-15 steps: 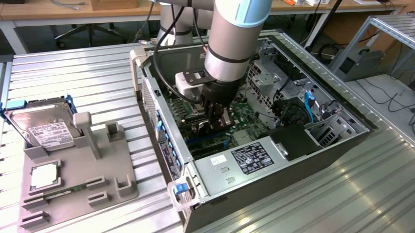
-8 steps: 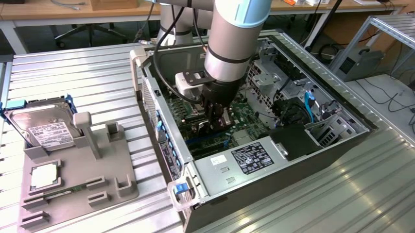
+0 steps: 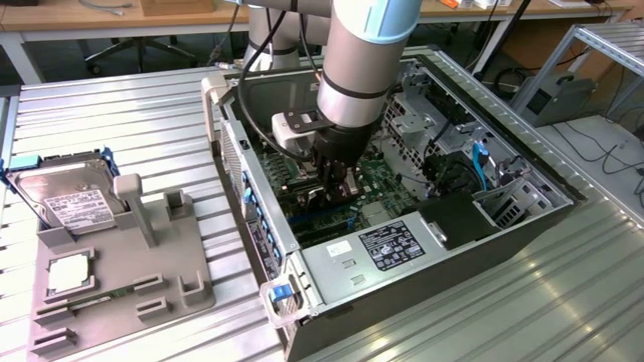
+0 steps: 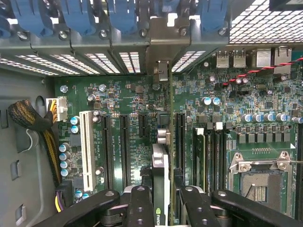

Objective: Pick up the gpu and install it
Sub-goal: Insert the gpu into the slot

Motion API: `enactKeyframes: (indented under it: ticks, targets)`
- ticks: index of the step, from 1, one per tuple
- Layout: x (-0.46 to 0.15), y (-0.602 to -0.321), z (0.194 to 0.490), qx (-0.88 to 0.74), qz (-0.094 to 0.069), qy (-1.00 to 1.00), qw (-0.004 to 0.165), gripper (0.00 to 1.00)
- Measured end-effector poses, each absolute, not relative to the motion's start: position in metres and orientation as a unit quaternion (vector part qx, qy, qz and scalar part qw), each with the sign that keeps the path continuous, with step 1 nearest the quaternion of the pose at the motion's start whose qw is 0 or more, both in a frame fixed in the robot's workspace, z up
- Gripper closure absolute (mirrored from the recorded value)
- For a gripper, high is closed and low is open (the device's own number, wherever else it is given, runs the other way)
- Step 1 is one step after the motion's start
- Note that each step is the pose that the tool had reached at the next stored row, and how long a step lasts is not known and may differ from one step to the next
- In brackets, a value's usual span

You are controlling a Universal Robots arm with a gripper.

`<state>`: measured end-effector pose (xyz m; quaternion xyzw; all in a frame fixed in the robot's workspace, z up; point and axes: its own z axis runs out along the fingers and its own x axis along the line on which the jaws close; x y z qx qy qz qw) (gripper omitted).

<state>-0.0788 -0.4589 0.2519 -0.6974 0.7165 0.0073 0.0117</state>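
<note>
The gpu (image 4: 162,177) stands on edge between my fingers, thin and dark, with a green logo near the grip. Its silver bracket (image 4: 160,71) reaches the case's rear slot wall. It sits in line with a gap between the black expansion slots (image 4: 124,146) on the green motherboard (image 4: 142,101). I cannot tell whether it is seated. My gripper (image 4: 166,208) is shut on the card, one black finger (image 4: 140,208) on each side. In the exterior view the gripper (image 3: 335,188) is deep inside the open computer case (image 3: 523,219), low over the board.
Blue slot latches (image 4: 75,19) line the rear wall. A white slot (image 4: 86,146), braided cables (image 4: 28,118) and the CPU socket (image 4: 258,182) flank the card. A power supply (image 3: 387,245) fills the case's near end. Outside it, a grey holder (image 3: 121,279) carries a hard drive (image 3: 65,200).
</note>
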Motion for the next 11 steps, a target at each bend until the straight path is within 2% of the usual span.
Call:
enactKeyframes:
  ticks: [11]
  targets:
    - [-0.0830,-0.4589,0.2519,-0.697,0.009,0.716,0.013,0.73]
